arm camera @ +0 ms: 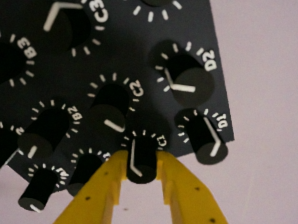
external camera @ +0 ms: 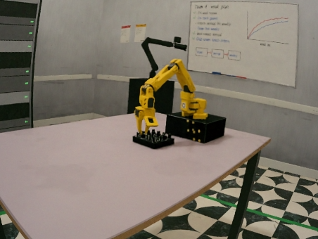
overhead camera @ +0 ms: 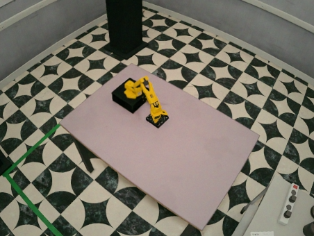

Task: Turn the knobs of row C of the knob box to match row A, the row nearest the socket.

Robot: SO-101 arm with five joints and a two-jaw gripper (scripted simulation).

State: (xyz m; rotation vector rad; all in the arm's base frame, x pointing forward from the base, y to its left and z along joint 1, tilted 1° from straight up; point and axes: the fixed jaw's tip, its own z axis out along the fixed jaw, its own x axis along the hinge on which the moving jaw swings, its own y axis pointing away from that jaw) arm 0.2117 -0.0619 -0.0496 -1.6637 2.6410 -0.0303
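Knob box (overhead camera: 158, 125) (external camera: 153, 144) (arm camera: 125, 52) is black with white marks; pincer (overhead camera: 157, 119) (external camera: 143, 133) (arm camera: 142, 162) nearly closed, pinching knob C1 (arm camera: 142, 172), D1 (arm camera: 211, 153) at its 2 o'clock in wrist view.

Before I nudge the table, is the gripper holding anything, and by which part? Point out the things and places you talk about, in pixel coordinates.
Yes, the gripper (external camera: 143, 133) (arm camera: 142, 170) is shut on the C1 knob (arm camera: 142, 172), fingers against its sides near the top.

At lower centre of the frame, the pincer (arm camera: 142, 167) is closed on knob C1 (arm camera: 142, 162); knob D1 (arm camera: 206, 142) stands to its right.
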